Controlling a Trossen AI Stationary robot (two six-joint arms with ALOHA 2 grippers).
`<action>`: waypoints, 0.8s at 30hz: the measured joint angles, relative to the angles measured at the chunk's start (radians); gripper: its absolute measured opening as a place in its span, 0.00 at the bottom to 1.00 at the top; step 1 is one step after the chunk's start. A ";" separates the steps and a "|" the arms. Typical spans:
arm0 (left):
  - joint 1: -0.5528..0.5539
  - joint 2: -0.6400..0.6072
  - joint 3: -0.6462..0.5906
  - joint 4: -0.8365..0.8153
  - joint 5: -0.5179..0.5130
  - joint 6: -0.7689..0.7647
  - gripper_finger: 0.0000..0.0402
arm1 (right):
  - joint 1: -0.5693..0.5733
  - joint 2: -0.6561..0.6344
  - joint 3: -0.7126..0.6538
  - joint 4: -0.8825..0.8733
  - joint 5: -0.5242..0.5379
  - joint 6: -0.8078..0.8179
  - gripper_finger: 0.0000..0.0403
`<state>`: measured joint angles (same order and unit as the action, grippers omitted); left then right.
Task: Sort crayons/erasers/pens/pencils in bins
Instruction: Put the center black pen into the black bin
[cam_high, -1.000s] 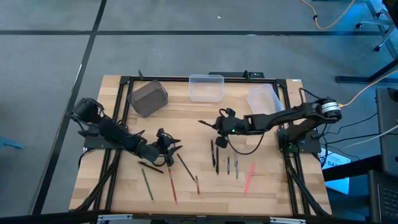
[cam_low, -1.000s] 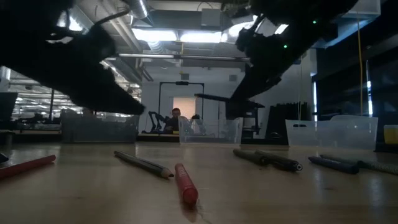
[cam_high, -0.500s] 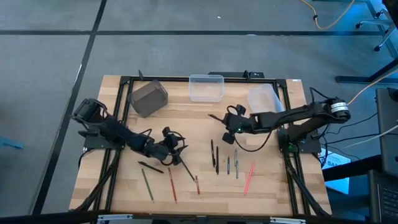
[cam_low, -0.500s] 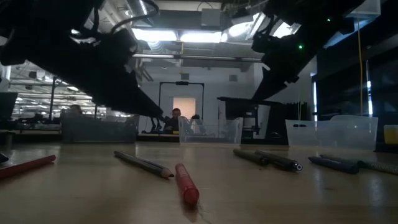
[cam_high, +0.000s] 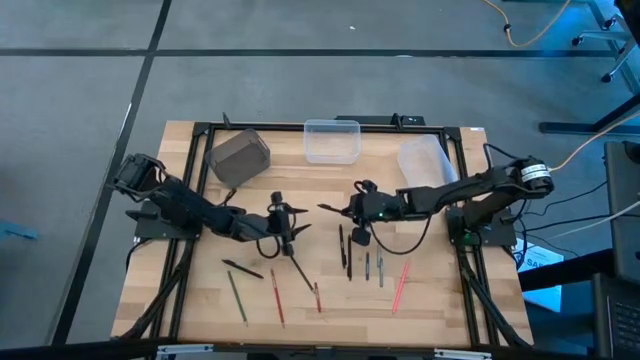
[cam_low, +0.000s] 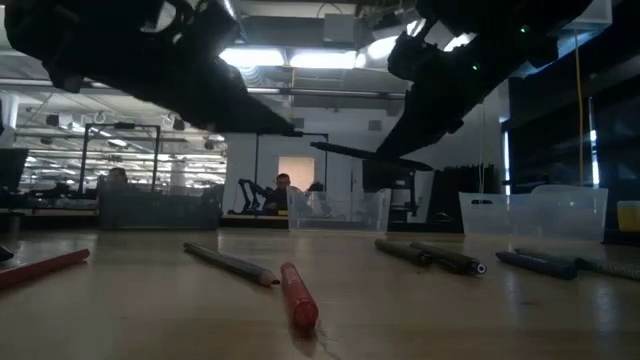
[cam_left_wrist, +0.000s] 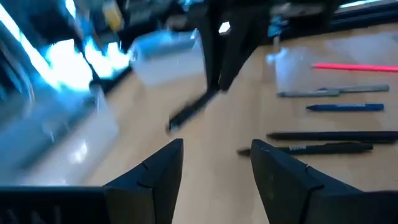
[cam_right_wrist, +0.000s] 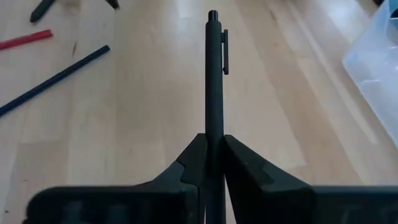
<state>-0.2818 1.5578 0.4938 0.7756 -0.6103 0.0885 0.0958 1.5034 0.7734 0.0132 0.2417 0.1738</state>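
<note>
My right gripper (cam_high: 352, 210) is shut on a black pen (cam_high: 331, 208) above the table's middle. The pen juts toward the left edge; it also shows in the low view (cam_low: 352, 152). My left gripper (cam_high: 284, 226) hovers open and empty left of the pen, over a dark pencil (cam_high: 298, 268). Green (cam_high: 237, 297), red (cam_high: 277, 297), black (cam_high: 343, 246), grey (cam_high: 379, 268) and pink (cam_high: 401, 285) sticks lie flat on the near half of the table. A dark grey bin (cam_high: 240, 156), a clear bin (cam_high: 332, 140) and a whitish bin (cam_high: 424, 160) stand along the far edge. My right gripper pinches the pen's shaft (cam_right_wrist: 214, 127) between its two fingers (cam_right_wrist: 196, 155), at the end away from the clip (cam_right_wrist: 224, 53). The fingers slant down from the table's right, and the pen juts from them, reaching out ahead. The pen is lifted clear, about level.
A short red crayon (cam_high: 318, 295) and a black stick (cam_high: 243, 268) lie near the front. The black frame rails (cam_high: 195, 170) run along both table sides. People and benches show in the room behind (cam_low: 282, 190).
My left gripper has gone toward the table's right edge and a little toward the far edge, staying open. My right gripper, with the pen, has drawn back toward the right edge and then returned toward the left and near edges; the pen stays clear of the table.
</note>
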 joint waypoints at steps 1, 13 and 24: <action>-0.005 0.000 0.001 0.019 0.000 0.061 0.45 | 0.002 0.003 0.000 0.000 0.000 0.007 0.12; 0.055 0.132 0.355 -0.428 -0.058 0.394 0.45 | 0.009 0.007 0.000 0.050 -0.060 0.146 0.12; 0.075 0.240 0.484 -0.593 -0.069 0.418 0.40 | 0.019 0.007 0.000 0.052 -0.060 0.185 0.12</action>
<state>-0.2073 1.7975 0.9781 0.1828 -0.6791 0.5066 0.1150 1.5101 0.7734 0.0654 0.1818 0.3592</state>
